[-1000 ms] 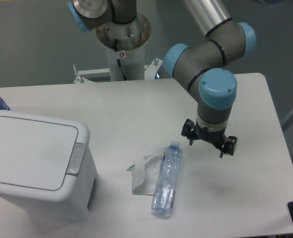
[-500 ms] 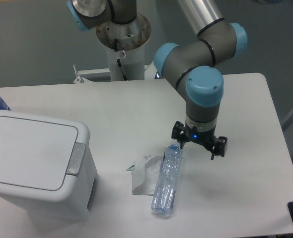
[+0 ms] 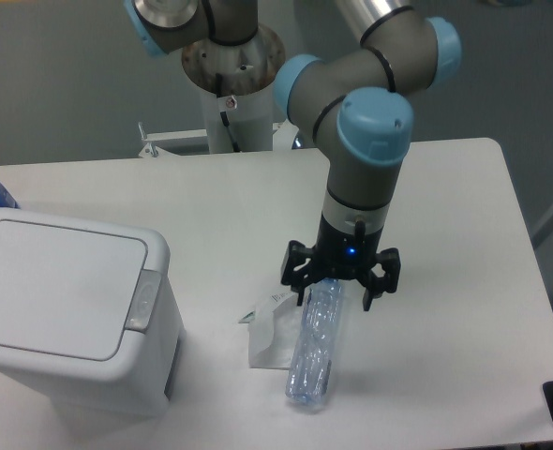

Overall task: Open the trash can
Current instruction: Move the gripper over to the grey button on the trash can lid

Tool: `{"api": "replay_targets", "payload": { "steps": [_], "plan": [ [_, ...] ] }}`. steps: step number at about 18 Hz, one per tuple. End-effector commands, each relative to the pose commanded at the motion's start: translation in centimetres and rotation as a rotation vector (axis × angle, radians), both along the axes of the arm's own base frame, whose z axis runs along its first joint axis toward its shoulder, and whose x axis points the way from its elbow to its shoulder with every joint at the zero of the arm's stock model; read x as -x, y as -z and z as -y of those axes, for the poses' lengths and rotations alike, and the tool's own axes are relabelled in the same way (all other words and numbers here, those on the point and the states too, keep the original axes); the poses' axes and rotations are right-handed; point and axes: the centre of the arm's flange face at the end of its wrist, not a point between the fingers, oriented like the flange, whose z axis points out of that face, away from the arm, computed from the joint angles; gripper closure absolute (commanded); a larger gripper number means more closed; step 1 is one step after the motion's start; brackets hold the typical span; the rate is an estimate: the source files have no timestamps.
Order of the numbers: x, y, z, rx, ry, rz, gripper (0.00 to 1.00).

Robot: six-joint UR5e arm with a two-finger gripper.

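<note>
Now that the arm has swung left, its wide-open fingers [image 3: 340, 285] hang over the bottle [image 3: 316, 341], nearer the shut can [image 3: 70, 309].

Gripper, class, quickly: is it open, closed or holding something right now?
Gripper: open, fingers spread above the cap end of the clear bottle, holding nothing. The trash can lid is shut.

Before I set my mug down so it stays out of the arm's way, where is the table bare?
Bare table runs along the right side, beyond the gripper, and across the back between the trash can and the arm's post. The front middle is crowded: the bottle and a crumpled wrapper lie under the open jaws.
</note>
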Motion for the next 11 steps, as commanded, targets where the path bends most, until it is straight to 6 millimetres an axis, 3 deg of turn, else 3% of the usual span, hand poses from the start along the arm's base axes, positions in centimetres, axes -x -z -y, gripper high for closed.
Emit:
{"api": "replay_targets", "payload": {
  "steps": [5,8,11],
  "plan": [
    [-2.7,-2.4,-2.2,-0.048,0.009,0.011,0.0],
    [-6.0,-4.5,-4.3,-0.082,0.047,0.008,0.0],
    [-7.7,-5.8,-4.9,-0.111,0.04,0.037,0.0]
  ]
}}
